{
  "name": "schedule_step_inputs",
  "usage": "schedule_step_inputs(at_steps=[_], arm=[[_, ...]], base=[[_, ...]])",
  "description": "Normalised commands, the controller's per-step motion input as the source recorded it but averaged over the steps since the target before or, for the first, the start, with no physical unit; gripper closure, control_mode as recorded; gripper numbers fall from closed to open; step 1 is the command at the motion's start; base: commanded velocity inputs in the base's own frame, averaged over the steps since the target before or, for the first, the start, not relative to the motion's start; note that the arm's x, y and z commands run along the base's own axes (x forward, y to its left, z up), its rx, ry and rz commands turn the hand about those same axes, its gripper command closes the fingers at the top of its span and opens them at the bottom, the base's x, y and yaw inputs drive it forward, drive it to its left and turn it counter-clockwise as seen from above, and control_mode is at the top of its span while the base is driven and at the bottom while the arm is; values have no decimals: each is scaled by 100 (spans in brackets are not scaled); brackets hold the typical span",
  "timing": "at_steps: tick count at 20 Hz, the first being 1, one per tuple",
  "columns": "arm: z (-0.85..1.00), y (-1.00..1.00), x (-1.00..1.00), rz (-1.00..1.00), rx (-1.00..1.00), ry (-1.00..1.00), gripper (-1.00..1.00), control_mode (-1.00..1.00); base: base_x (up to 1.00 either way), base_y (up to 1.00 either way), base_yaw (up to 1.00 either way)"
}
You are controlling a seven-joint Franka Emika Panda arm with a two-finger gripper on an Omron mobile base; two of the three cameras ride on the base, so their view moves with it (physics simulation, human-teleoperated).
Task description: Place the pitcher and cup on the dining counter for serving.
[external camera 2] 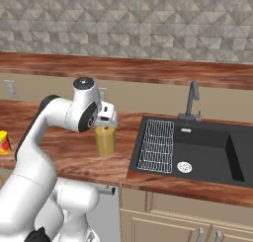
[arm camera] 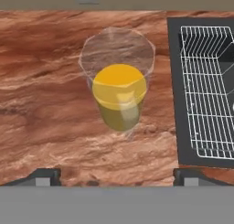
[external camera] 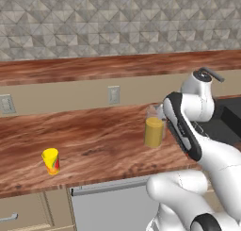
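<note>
The pitcher (external camera: 154,131) (external camera 2: 105,140) stands upright on the broad worktop (external camera: 94,136), orange-yellow below a clear rim. The hand view looks straight down into the pitcher (arm camera: 119,97). My gripper (external camera 2: 106,119) (arm camera: 116,176) hangs on the near side of its rim, open, with one fingertip (arm camera: 45,175) on each side and nothing between them. The small yellow cup (external camera: 51,160) (external camera 2: 4,143) with its red patch stands far to the left near the worktop's front edge. The dining counter (external camera: 94,67) (external camera 2: 148,70) runs raised behind the worktop, above a beige panel.
A black sink (external camera 2: 197,152) with a wire rack (external camera 2: 157,144) (arm camera: 205,90) and a faucet (external camera 2: 191,100) lies right of the pitcher. Wall outlets (external camera: 113,94) sit in the beige panel. Cabinet fronts run below the worktop's front edge.
</note>
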Motion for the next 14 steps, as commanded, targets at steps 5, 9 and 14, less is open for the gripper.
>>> schedule_step_inputs(at_steps=[5, 9, 14], arm=[[-58, -4, 1, 5, 0, -24, -100, -100], [-26, 0, 19, 0, -1, -8, -100, -100], [-3, 0, 23, 0, 0, 1, -100, -100]], base=[[0, 0, 0], [0, 0, 0], [0, 0, 0]])
